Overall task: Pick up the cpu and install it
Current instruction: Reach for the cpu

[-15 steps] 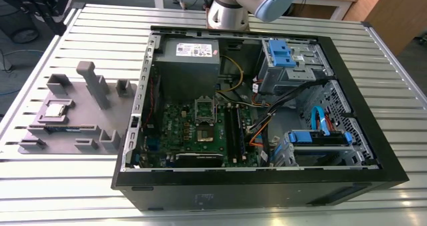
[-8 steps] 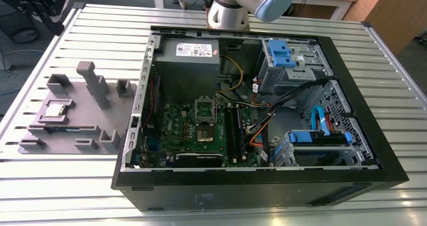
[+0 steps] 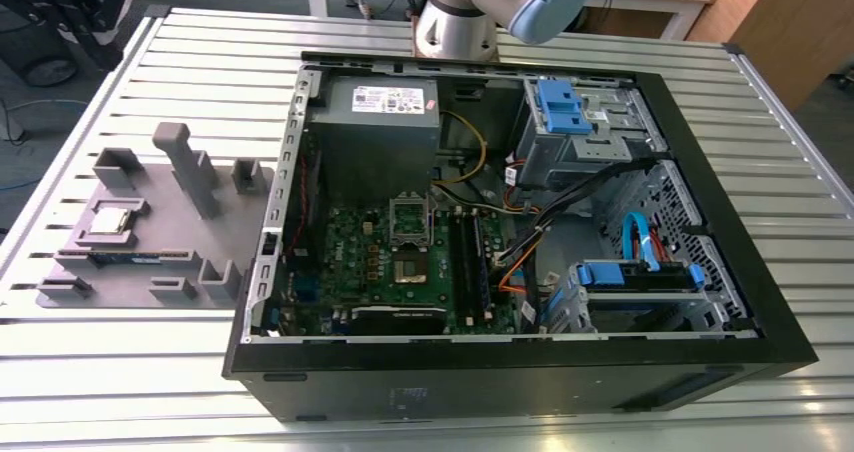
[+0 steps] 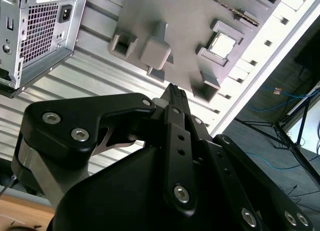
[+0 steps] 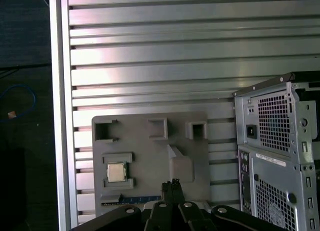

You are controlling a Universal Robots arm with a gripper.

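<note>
The cpu [image 3: 111,220], a small square chip with a silvery top, lies in a recess of the grey holder plate [image 3: 147,272] at the exterior view's left, beside the open computer case [image 3: 534,362]. It also appears in both wrist views, cpu [image 4: 223,44] and cpu [image 5: 116,172]. My gripper [image 4: 176,92] hangs high above the table, well apart from the chip, with its black fingertips [image 5: 172,184] pressed together and nothing between them. The metal socket frame [image 3: 410,218] sits on the green motherboard [image 3: 360,272] inside the case.
A dark-green memory stick [image 3: 127,257] lies on the holder plate near the chip, and tall grey posts [image 3: 187,167] rise from the plate. The grey power-supply box [image 3: 380,107], blue drive brackets [image 3: 567,107] and cables [image 3: 534,242] crowd the case. The arm [image 3: 494,12] stands behind it.
</note>
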